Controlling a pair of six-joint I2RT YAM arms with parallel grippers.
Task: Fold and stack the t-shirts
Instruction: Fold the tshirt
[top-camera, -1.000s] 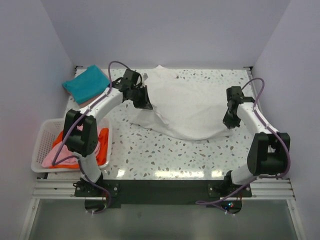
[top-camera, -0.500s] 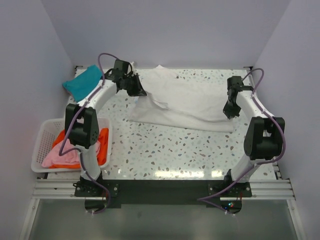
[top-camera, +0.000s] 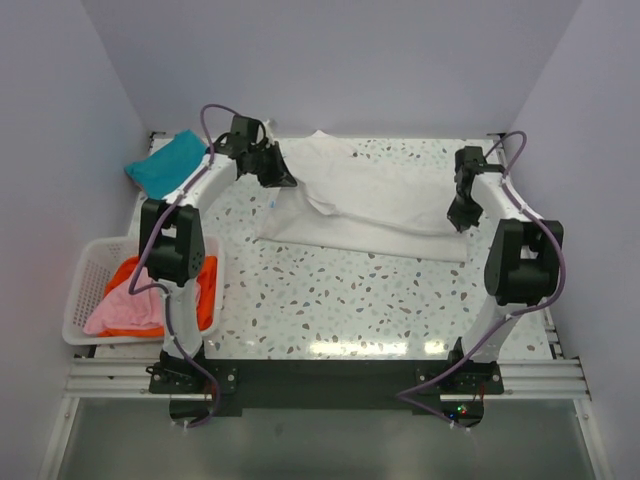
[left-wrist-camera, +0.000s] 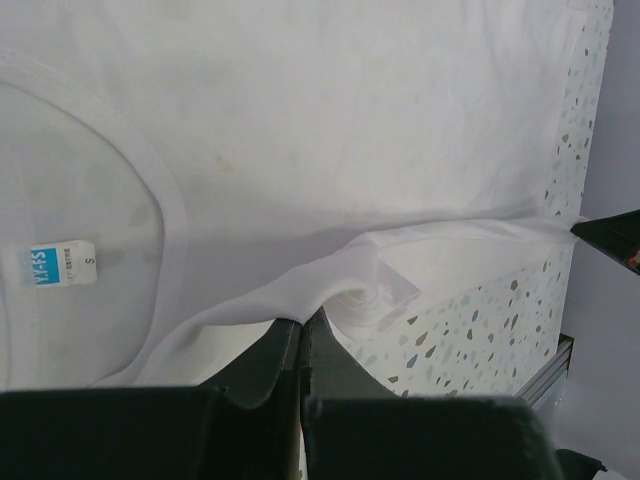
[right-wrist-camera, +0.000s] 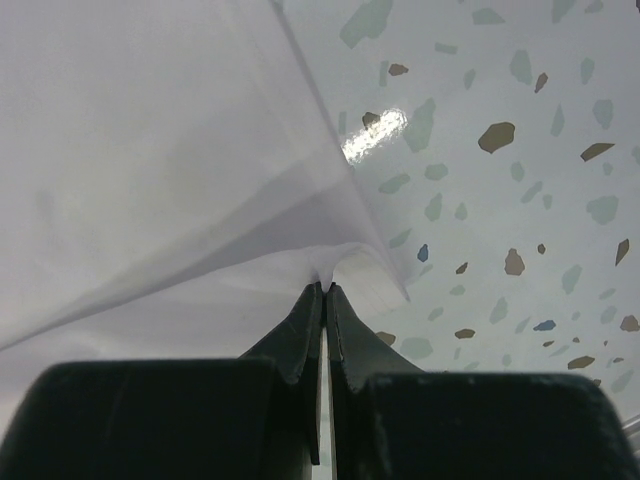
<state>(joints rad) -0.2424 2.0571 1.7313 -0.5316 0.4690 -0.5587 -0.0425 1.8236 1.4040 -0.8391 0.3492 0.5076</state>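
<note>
White t-shirt (top-camera: 380, 205) lies across the far side of the worktop (top-camera: 350, 300), apparently part-folded. Left hand (top-camera: 278, 176) is pinched closed on a fold near the collar. Right hand (top-camera: 458, 216) is pinched closed on the opposite edge. Teal t-shirt (top-camera: 168, 165) at far left looks already folded, though it is small in view. Pink t-shirt (top-camera: 122, 312) and orange t-shirt (top-camera: 206, 285) sit unfolded in the basket (top-camera: 78, 290). Estimate: one done, one in progress, two left.

L gripper (top-camera: 283, 180), R gripper (top-camera: 456, 223) pinched on white t-shirt (top-camera: 380, 200) (arms stretched fwd)
</note>
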